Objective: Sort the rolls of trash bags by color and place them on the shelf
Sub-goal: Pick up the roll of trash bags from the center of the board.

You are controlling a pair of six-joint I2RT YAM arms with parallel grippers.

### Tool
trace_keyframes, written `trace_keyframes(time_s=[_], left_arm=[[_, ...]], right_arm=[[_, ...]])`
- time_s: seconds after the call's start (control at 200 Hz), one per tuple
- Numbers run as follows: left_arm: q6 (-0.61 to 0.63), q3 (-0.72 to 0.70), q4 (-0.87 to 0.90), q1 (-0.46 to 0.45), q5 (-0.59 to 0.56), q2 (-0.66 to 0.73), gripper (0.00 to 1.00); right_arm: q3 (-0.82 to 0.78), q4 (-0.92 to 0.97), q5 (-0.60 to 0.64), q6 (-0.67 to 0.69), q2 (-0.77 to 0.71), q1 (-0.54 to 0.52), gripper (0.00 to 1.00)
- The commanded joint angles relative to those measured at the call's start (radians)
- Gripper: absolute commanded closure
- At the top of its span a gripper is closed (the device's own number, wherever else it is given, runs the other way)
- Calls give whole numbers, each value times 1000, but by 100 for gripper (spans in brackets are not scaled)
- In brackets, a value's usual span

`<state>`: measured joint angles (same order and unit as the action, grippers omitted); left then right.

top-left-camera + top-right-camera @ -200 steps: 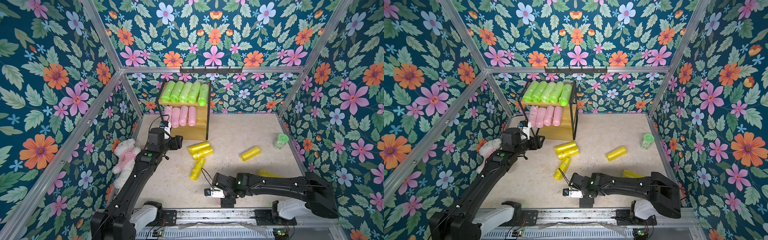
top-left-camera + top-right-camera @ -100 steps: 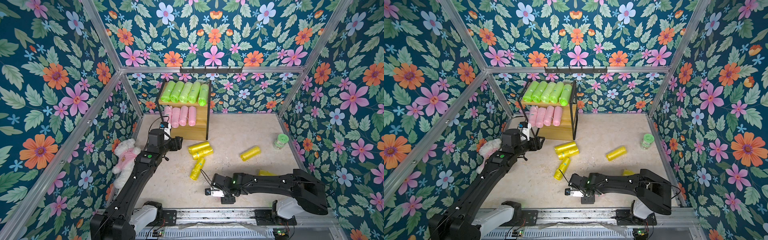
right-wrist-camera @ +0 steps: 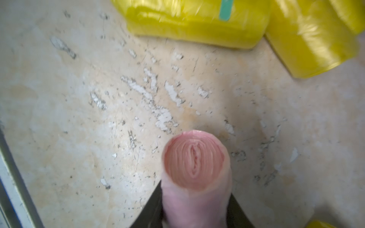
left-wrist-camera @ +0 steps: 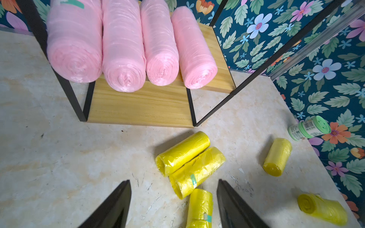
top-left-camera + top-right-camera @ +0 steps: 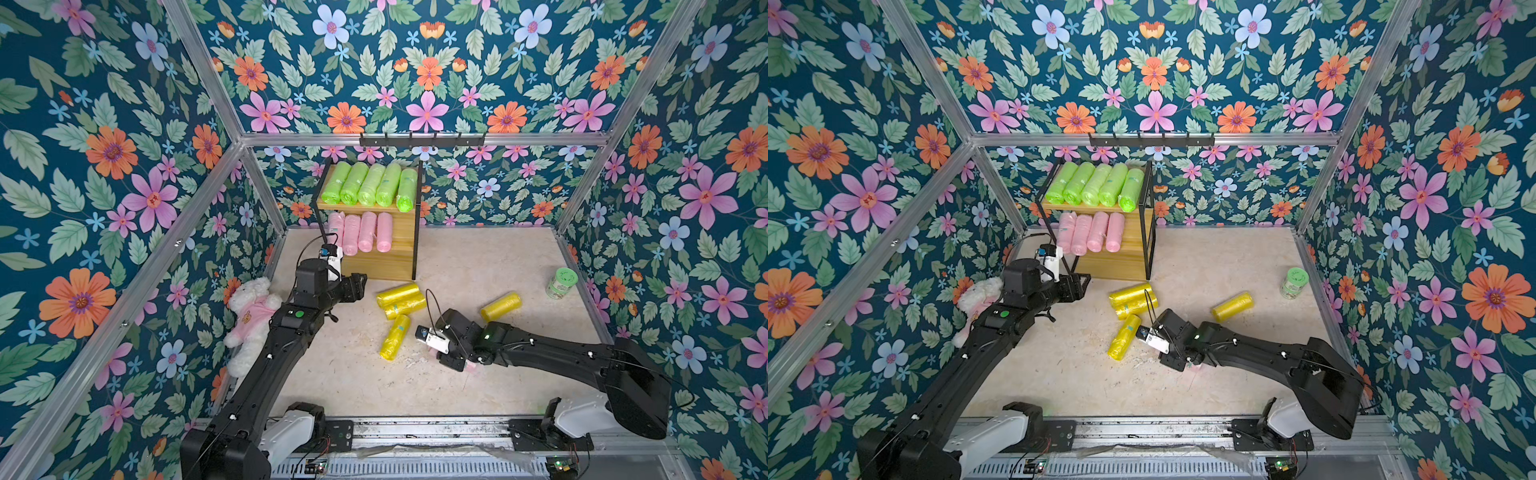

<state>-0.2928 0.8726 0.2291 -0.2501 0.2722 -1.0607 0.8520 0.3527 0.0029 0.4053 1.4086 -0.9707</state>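
Note:
The shelf (image 5: 376, 266) stands at the back left, with several lime green rolls (image 5: 370, 185) on its top board and several pink rolls (image 5: 359, 232) on the middle board. Yellow rolls lie on the floor: a pair (image 5: 401, 299), one (image 5: 392, 336) just in front of them, one (image 5: 500, 306) to the right, and another (image 4: 322, 209) in the left wrist view. My right gripper (image 3: 195, 205) is shut on a pink roll (image 3: 194, 159), held low over the floor near the yellow rolls (image 3: 197, 21). My left gripper (image 4: 173, 183) hangs open and empty before the shelf (image 4: 138, 106).
A white plush toy (image 5: 253, 307) in pink lies against the left wall. A green-lidded jar (image 5: 561, 282) stands by the right wall. A black hook rail (image 5: 422, 139) hangs above the shelf. Patterned walls close in three sides.
My right gripper has shut on the pink roll and shifted a little away from the front edge toward the yellow rolls. The left arm has stayed still.

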Motion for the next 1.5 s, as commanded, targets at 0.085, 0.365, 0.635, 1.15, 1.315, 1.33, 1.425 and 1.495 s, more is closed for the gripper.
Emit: trace_keyframes(time_s=[0.085,0.365,0.635,1.15,1.315,1.33,1.425,1.495], left_arm=[[-56,-22,-96,0,70,22,26],[-217,-91,-309,-1,172,105,26],[-448,-218,-651,-5,243,163,26],[-638,-339,-1077,-104,252,110,18],[-644,-332,-1144,-155,254,66,16],[-644,-330,-1152,-159,254,63,16],[-658,-325,-1210,-195,243,35,15],[-664,-318,-1249,-219,237,10,13]], right_arm=[[-24,-329,-165,-224,-143,129,68],[-86,-764,-210,-622,-244,243,68],[-113,-1096,-117,-917,-221,250,68],[-46,-1416,-60,-1263,-80,250,68],[-10,-1451,-83,-1325,-39,248,68],[-8,-1453,-83,-1329,-37,248,68],[3,-1468,-89,-1351,-19,249,69],[9,-1489,-97,-1373,-6,245,69]])
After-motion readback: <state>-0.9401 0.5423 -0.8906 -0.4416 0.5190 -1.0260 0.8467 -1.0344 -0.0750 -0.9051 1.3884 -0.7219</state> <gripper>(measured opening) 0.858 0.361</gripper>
